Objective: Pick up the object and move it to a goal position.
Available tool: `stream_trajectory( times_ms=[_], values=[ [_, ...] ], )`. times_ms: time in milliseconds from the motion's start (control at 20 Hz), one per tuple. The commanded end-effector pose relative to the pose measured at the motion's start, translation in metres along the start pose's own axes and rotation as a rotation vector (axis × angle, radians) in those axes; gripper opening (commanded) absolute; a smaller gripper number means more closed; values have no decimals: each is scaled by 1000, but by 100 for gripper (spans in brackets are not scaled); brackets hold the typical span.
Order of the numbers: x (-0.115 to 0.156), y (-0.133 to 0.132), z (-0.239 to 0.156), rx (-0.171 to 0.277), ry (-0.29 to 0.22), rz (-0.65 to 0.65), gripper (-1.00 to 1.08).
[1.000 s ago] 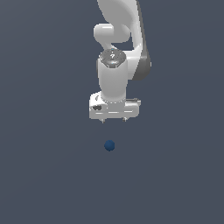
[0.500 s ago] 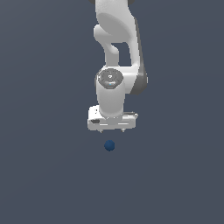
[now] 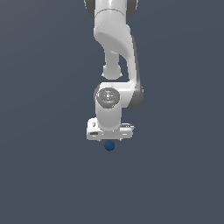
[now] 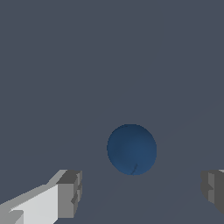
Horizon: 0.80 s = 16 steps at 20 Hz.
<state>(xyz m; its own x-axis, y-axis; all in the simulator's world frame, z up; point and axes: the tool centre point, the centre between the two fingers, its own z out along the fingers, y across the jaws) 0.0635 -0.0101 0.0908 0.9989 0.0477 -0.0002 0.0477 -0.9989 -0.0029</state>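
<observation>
Dark blue and smooth, the ball (image 3: 109, 145) lies on a plain slate-grey surface (image 3: 39, 175) that fills the whole background of both views. In the exterior view the ball sits directly under the end effector (image 3: 110, 141), with almost all of it showing beneath the white body of the hand. The white arm (image 3: 116, 39) enters from the top of the exterior view, bends at a rounded joint, and ends in a vertical wrist housing with a grey circular cap (image 3: 108, 96) facing the camera. The broad white palm block spans more width than the ball on both sides.

In the wrist view the ball (image 4: 131, 149) appears as a round disc with a faint dark mark near its edge. Two grey fingertips (image 4: 70, 194) stand one on each side of it, set well apart, with open grey surface visible between each tip and the ball. Neither tip touches the ball. The end effector is therefore spread wide and grips nothing. One fingertip shows its white finger body behind it; the other is cut off by the frame edge, so only part of its pad is seen. The ball lies slightly nearer the left fingertip than midway between the two.
</observation>
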Motion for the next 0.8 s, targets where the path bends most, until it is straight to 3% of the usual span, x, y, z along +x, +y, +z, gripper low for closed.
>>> stream_trajectory(
  times_ms=[0,400,750],
  values=[
    [3,1,6,-2,0,0,100],
    [4,2,13,-3,-1,0,100],
    [3,2,45,-3,0,0,100]
  ],
)
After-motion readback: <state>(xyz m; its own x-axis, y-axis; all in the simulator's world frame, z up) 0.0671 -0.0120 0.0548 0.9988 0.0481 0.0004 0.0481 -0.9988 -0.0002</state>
